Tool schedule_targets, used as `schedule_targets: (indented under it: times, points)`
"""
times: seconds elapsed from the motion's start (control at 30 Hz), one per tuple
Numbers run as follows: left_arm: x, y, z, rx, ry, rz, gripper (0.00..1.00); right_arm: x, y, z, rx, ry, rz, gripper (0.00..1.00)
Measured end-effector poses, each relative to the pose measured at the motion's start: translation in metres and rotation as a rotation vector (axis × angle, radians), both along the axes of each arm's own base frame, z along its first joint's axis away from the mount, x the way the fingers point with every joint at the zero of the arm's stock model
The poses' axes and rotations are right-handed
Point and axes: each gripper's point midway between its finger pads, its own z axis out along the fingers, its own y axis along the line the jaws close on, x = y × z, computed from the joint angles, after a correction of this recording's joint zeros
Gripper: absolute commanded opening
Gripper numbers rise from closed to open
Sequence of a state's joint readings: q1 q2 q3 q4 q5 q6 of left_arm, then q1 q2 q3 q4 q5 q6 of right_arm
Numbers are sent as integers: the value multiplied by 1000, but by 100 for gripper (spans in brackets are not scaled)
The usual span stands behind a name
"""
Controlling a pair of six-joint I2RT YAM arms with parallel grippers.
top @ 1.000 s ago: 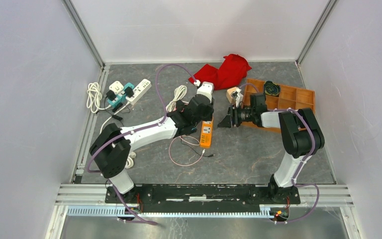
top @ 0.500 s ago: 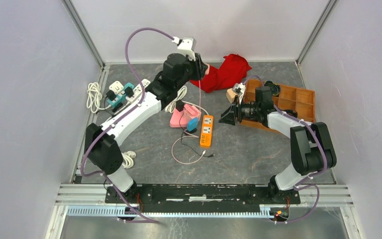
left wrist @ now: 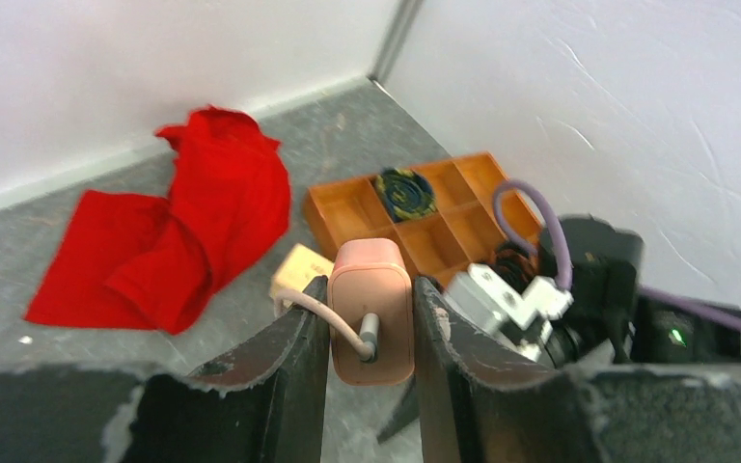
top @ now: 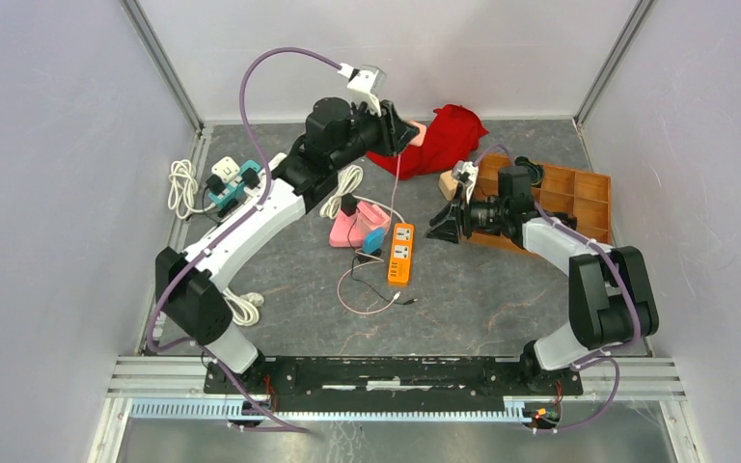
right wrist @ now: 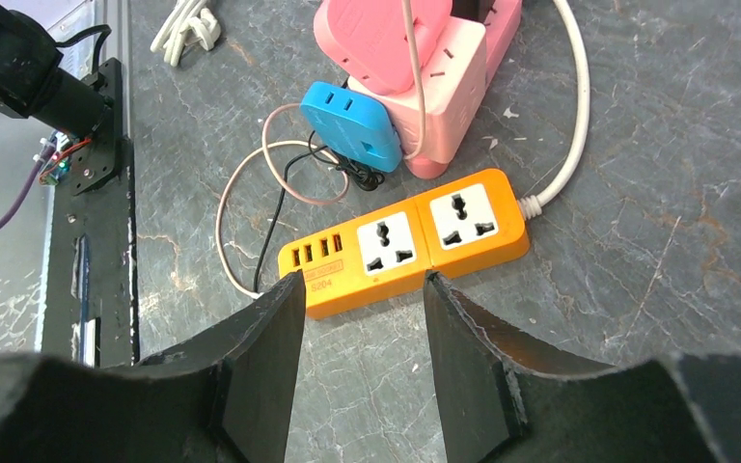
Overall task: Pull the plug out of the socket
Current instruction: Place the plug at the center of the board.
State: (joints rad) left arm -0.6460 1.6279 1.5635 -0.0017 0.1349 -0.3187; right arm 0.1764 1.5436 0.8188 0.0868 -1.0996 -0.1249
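The grey table (top: pixel 482 299) carries a red cloth (top: pixel 439 140) at the far side, a wooden tray (top: pixel 589 180) to the right, and an orange power strip (right wrist: pixel 405 246) lying just beside a pink power strip (right wrist: pixel 444 77). A blue plug (right wrist: pixel 352 121) touches the pink one. The left gripper (top: pixel 410 133) is raised near the cloth, fingers clamped on a pink plug (left wrist: pixel 371 313) held clear of every socket, its thin cord (top: pixel 393 188) hanging down. The right gripper (right wrist: pixel 362 289) hovers just to the right of the orange strip, fingers spread wide, holding nothing.
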Motion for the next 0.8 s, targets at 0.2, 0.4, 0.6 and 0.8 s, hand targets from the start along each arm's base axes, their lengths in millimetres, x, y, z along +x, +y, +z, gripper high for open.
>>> schedule_targets:
  times: [0.2, 0.4, 0.6, 0.8]
  points:
    - [-50, -2, -48, 33, 119, -145, 2, 0, 0, 10, 1, -52, 6, 55]
    - [-113, 9, -128, 131, 307, -217, 2, 1, -3, 17, -2, -89, 4, 57]
    - [-167, 29, -118, 98, 313, -272, 2, -1, -5, 13, -15, -96, 10, 58]
    - [-203, 36, -89, 25, 271, -339, 2, -2, -6, 10, -28, -103, 17, 59]
